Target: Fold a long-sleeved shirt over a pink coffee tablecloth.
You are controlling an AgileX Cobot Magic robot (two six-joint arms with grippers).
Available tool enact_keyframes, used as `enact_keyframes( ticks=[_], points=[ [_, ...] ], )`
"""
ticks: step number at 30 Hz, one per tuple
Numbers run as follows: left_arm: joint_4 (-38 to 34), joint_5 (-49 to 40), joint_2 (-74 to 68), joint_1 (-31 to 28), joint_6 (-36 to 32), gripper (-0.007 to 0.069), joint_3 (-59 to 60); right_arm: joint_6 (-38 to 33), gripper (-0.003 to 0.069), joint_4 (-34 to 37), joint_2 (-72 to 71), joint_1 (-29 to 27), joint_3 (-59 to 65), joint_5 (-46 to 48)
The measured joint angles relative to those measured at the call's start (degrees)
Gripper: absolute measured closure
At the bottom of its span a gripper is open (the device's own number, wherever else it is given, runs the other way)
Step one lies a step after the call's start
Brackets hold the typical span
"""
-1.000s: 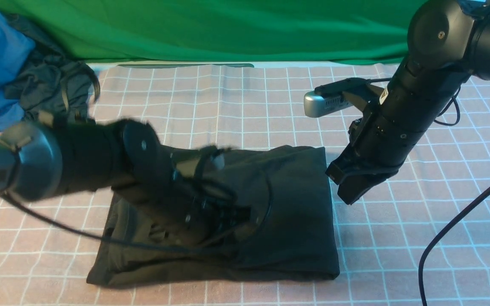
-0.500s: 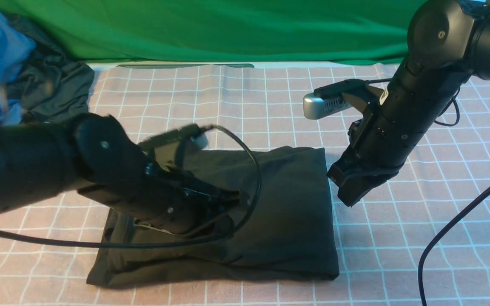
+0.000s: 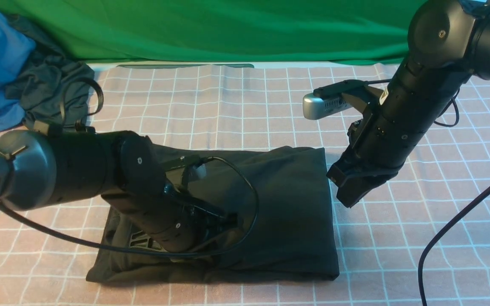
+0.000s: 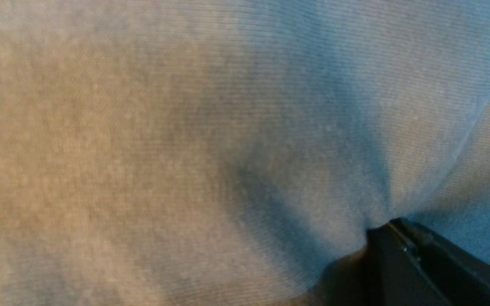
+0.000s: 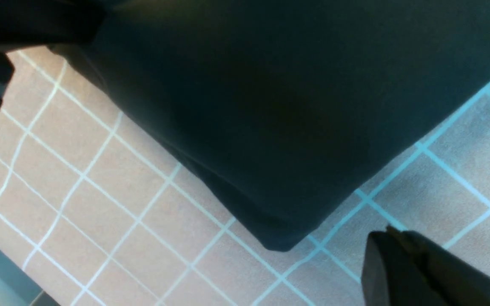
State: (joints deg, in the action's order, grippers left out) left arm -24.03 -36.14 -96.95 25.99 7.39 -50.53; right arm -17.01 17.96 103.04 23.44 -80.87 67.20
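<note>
The long-sleeved shirt (image 3: 287, 212) lies folded mid pink coffee tablecloth (image 3: 236, 106). The left gripper (image 3: 230, 221), jaws together, presses down into its fabric; the right gripper (image 3: 349, 197), jaws together and empty, hangs just beside its far right corner.

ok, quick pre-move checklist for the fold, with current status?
1. Shirt folded into a compact rectangle: ok.
2. Shirt fully on the tablecloth: ok.
3. Left gripper shut, pressed down on the shirt: ok; whether it pinches fabric: cannot tell.
4. Right gripper shut, empty, hanging off the shirt's right edge: ok.
5. Left arm's cable looped over the shirt, may snag: not ok.
6. Other clothes at the far left, apart from the shirt: ok.
</note>
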Motion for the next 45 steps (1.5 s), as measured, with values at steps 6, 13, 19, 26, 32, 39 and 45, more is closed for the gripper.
enact_keyframes(
  ticks=[6,13,19,26,32,39,45],
  points=[
    [3.2,-2.1,7.0,0.0,2.6,0.0610,0.2,-0.4,0.0620,0.2,0.0,0.0,0.0,0.4],
    [15.1,-3.2,11.8,-0.8,13.4,0.0610,2.1,-0.8,0.0620,0.3,0.0,0.0,0.0,-0.1],
    [13.3,2.4,8.1,-4.0,13.0,0.0610,8.4,-0.9,0.0620,0.3,0.0,0.0,0.0,-0.5],
    [14.5,-1.9,10.8,-7.6,12.0,0.0610,7.9,-0.9,0.0620,0.3,-0.3,0.0,0.0,-0.6],
    [15.3,-7.2,23.9,-9.7,11.9,0.0610,3.3,-0.3,0.0620,-1.6,-7.6,-0.1,0.0,-3.0],
    [15.4,-8.6,37.2,-11.7,11.5,0.0610,2.3,4.1,0.0620,-6.3,-22.8,-0.1,0.1,-8.5],
    [16.9,-8.6,53.3,-12.3,10.4,0.0610,2.3,4.9,0.0620,-7.3,-40.1,-0.1,0.5,-18.9]
  ],
)
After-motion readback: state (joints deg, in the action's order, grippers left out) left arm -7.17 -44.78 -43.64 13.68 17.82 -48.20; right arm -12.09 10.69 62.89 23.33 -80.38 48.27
